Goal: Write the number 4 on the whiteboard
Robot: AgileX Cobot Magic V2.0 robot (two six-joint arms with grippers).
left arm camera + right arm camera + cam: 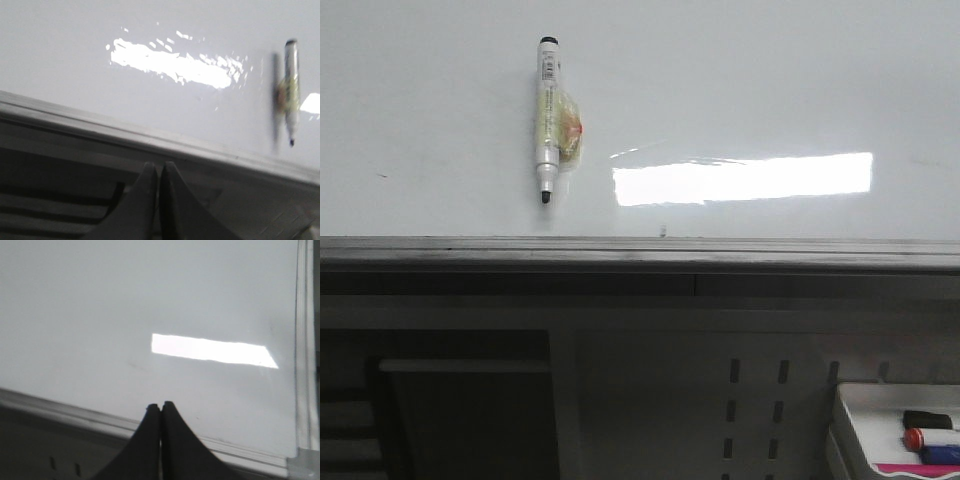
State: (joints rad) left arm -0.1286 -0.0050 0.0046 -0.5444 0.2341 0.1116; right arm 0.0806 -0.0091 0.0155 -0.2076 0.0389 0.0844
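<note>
From my remote station I inspected the robot's visible hardware. No part of either arm appeared in the front view. In the left wrist view, the left gripper showed two dark grey, matte fingers, each broad at the base and curving up to a narrow tip. In the right wrist view, the right gripper showed the same form, its fingers near black and smooth. I saw no cables, screws or markings on these parts. Nothing more of the arms was visible.
</note>
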